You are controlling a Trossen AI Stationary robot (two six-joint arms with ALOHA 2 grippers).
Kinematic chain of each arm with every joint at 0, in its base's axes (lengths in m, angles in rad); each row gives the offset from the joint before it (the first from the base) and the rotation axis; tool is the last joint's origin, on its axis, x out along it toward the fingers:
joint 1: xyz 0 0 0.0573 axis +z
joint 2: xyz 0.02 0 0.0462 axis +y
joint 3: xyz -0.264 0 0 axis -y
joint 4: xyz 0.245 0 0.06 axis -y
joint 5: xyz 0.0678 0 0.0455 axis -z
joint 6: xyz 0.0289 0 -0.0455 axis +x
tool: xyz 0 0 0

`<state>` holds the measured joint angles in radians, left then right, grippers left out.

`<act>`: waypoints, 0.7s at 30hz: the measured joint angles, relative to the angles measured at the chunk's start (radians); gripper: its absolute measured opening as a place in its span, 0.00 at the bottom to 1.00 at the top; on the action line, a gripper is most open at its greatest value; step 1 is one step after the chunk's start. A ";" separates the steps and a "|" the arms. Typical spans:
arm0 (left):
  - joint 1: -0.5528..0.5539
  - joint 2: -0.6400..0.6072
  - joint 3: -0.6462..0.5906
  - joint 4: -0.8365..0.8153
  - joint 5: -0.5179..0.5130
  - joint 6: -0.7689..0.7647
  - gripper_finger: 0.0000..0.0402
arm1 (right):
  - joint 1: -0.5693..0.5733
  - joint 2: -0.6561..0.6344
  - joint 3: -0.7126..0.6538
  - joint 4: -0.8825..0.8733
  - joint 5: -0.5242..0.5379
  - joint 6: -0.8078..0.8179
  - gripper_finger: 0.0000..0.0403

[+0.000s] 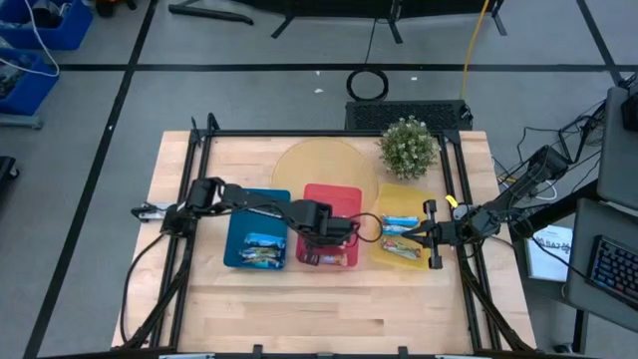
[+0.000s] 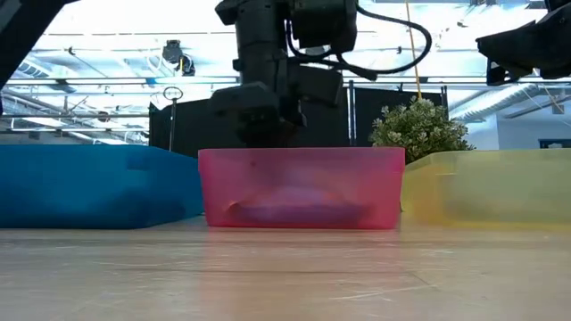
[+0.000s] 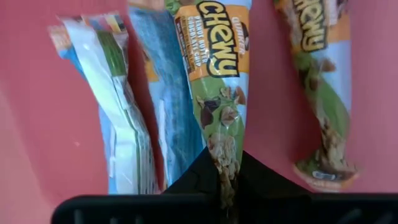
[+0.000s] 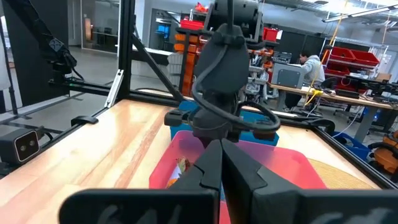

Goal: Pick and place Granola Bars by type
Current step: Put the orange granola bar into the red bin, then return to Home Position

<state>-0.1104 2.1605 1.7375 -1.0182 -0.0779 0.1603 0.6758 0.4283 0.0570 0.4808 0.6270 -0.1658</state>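
- Wooden surface point(image 1: 299, 299) carried three trays side by side: blue tray point(image 1: 239, 209), red tray point(image 1: 334, 194), yellow tray point(image 1: 399, 191).
- Your left gripper point(image 3: 225, 186) hung low in the red tray, fingers clamped on one Chewy bar's end point(image 3: 217, 81); other Granola Bars point(image 3: 124, 124) lay beside it.
- Your right gripper point(image 4: 221, 168) waited over the yellow tray, fingers together.
- Expect light, crinkly, slippery foil; pinching across the bar's middle would likely hold better.
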 joint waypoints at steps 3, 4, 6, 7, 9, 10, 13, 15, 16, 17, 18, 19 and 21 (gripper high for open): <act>0.000 0.000 0.000 0.002 0.000 -0.005 0.07 | 0.000 0.000 0.000 0.000 0.000 0.000 0.00; 0.000 0.000 0.008 0.003 0.004 -0.006 0.08 | 0.000 0.000 0.000 0.000 0.000 0.000 0.00; 0.000 -0.015 0.020 0.008 0.016 -0.017 0.11 | 0.000 0.000 0.000 0.000 0.000 0.003 0.00; 0.000 -0.025 0.025 0.014 0.025 -0.026 0.14 | 0.000 0.000 0.000 0.000 0.000 0.007 0.00; 0.000 -0.053 0.031 0.024 0.036 -0.038 0.19 | 0.000 0.000 0.000 0.000 0.000 0.017 0.00; 0.000 -0.067 0.031 0.026 0.036 -0.047 0.22 | 0.000 0.000 0.000 0.000 0.000 0.022 0.00; 0.000 -0.103 0.031 0.030 0.036 -0.080 0.32 | 0.000 0.000 0.000 -0.001 -0.002 0.023 0.00; -0.002 -0.126 0.031 0.027 0.035 -0.079 0.37 | 0.000 0.000 0.000 -0.001 -0.002 0.024 0.00; -0.002 -0.140 0.031 0.021 0.036 -0.077 0.39 | 0.000 0.000 0.000 -0.002 -0.002 0.026 0.00; -0.002 -0.156 0.031 0.016 0.044 -0.084 0.41 | 0.000 0.000 0.000 -0.003 -0.002 0.032 0.00; -0.001 -0.181 0.031 0.010 0.063 -0.086 0.41 | 0.000 0.000 0.000 -0.005 -0.002 0.039 0.00; 0.003 -0.213 0.030 0.001 0.084 -0.093 0.41 | 0.000 0.000 0.000 -0.011 -0.003 0.047 0.00; 0.014 -0.295 0.028 -0.001 0.136 -0.100 0.38 | 0.000 0.000 0.000 -0.018 -0.003 0.057 0.00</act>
<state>-0.0962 1.8653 1.7657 -1.0188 0.0580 0.0606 0.6758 0.4286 0.0570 0.4629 0.6243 -0.1088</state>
